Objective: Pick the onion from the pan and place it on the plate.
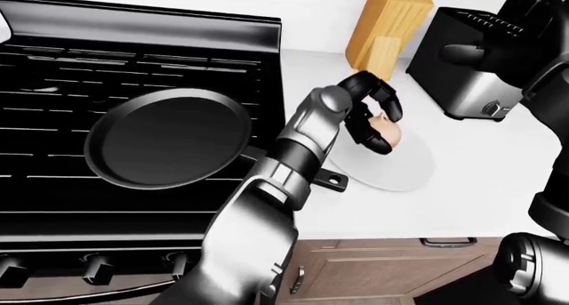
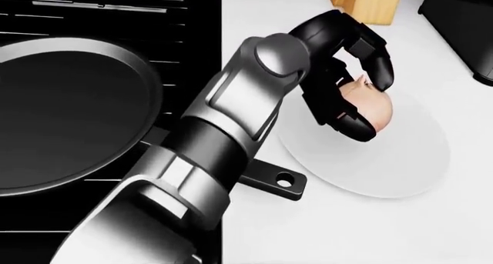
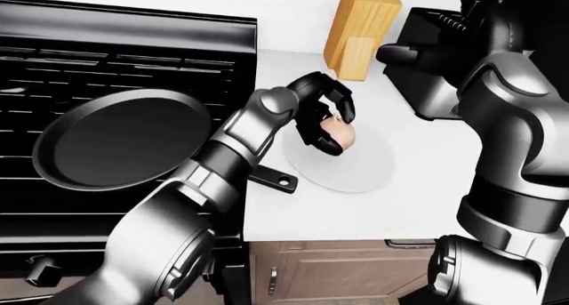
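The left hand [image 2: 351, 82], fingers curled round the onion [image 2: 368, 105], holds it over the plate [image 2: 400, 166], right of the empty pan [image 1: 169, 138].

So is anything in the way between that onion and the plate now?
Nothing visible. The left hand has its fingers closed round the onion right over the plate, whose white surface below is bare. The pan sits empty on the stove, off to the left in the head view.

The onion [image 2: 368, 105] was pale tan, the plate [image 2: 385, 171] white, the pan [image 1: 169, 138] and left hand [image 2: 351, 82] black, the bench [image 1: 480, 185] white, the knife block [image 1: 389, 28] at upper right light brown.
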Controlling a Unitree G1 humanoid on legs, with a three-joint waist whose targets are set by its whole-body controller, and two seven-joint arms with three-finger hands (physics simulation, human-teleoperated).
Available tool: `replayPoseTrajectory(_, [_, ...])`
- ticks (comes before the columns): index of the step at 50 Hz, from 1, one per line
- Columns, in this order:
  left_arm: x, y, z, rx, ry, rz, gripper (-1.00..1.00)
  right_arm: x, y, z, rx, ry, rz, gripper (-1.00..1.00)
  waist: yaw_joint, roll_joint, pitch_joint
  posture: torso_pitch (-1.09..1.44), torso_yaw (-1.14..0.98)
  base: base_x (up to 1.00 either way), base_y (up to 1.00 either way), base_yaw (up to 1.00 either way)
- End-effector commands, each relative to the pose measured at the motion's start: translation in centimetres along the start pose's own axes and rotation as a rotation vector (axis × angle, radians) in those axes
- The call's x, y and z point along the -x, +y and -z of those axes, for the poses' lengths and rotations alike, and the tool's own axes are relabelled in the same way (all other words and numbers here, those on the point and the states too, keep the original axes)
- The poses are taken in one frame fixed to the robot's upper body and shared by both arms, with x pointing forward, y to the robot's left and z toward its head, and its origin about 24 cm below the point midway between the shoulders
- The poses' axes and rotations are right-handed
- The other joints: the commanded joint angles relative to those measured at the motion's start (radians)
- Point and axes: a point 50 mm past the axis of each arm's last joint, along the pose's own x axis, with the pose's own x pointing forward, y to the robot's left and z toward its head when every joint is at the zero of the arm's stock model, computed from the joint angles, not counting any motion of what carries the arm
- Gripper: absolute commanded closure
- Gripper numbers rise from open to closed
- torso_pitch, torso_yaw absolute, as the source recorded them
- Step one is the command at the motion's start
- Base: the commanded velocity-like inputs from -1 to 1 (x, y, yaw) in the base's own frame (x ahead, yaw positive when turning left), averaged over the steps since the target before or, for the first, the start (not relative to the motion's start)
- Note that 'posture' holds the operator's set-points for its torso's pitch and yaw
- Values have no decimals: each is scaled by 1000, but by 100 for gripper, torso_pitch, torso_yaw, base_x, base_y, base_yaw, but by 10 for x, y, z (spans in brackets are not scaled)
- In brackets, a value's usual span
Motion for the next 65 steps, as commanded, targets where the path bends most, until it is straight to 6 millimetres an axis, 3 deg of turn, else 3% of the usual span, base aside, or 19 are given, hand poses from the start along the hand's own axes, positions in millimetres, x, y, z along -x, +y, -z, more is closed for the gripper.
replayPoseTrajectory(1, [5, 7, -26, -41, -93, -33, 76, 5, -2, -20, -7, -95, 8, -100, 1, -8, -30, 0, 0, 0, 0, 0])
replayPoseTrajectory(11, [4, 7, -22, -37, -85, -34, 74, 6, -2, -20, -10, -95, 9, -100, 1, -8, -31, 0, 0, 0, 0, 0])
replayPoseTrajectory(21, [4, 5, -23, -40, -85, -23, 58, 5, -1, -19, -12, -94, 7, -100, 1, -8, -31, 0, 0, 0, 0, 0])
replayPoseTrajectory(26, [4, 5, -23, -38, -83, -20, 36, 5, -1, -20, -11, -96, 6, -100, 1, -8, -31, 0, 0, 0, 0, 0])
replayPoseTrajectory(45, [3, 3, -18, -39, -72, -16, 26, 5, -3, -21, -11, -97, 9, -100, 1, -9, -31, 0, 0, 0, 0, 0])
replayPoseTrajectory(46, [3, 3, -18, -38, -71, -16, 18, 5, -3, -21, -11, -97, 9, -100, 1, -9, -31, 0, 0, 0, 0, 0])
replayPoseTrajectory(47, [3, 3, -19, -39, -72, -15, -4, 5, -3, -21, -11, -97, 9, -100, 2, -9, -31, 0, 0, 0, 0, 0])
replayPoseTrajectory(51, [3, 4, -17, -39, -70, -17, 4, 5, -2, -20, -12, -95, 7, -100, 1, -9, -31, 0, 0, 0, 0, 0])
replayPoseTrajectory(65, [2, 2, -15, -40, -64, -12, 1, 6, -2, -20, -12, -95, 8, -100, 1, -9, -32, 0, 0, 0, 0, 0])
